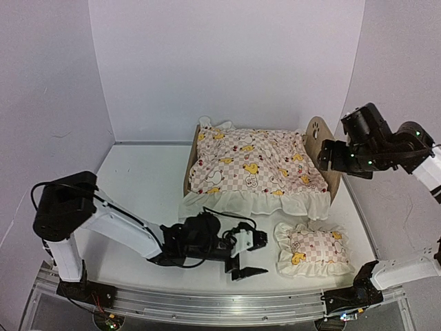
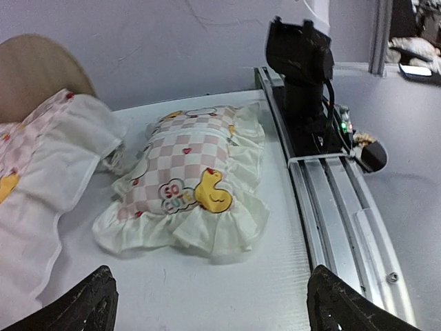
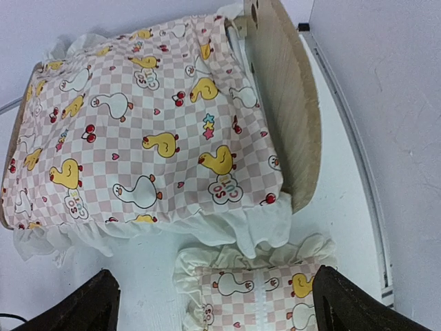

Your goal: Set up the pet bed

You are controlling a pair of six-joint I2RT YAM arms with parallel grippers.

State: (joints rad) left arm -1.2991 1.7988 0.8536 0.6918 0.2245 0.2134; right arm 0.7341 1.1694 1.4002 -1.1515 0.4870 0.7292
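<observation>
The pet bed [image 1: 318, 138] stands at the back of the table, its light-wood headboard [image 3: 286, 96] on the right. A frilled duck-print quilt [image 1: 251, 165] covers it and hangs over the near side. A small matching pillow [image 1: 313, 248] lies flat on the table in front of the bed. My left gripper [image 1: 249, 256] is low over the table just left of the pillow [image 2: 193, 179], open, with nothing between its fingers [image 2: 89, 303]. My right gripper [image 1: 329, 157] hovers high beside the headboard, open and empty, looking down on the quilt [image 3: 138, 124] and pillow [image 3: 262, 289].
A metal rail [image 1: 207, 303] runs along the near table edge, with the right arm's base [image 2: 303, 62] mounted on it close in front of the pillow. White walls enclose the back and both sides. The quilt's frill [image 2: 41, 165] lies just behind the pillow.
</observation>
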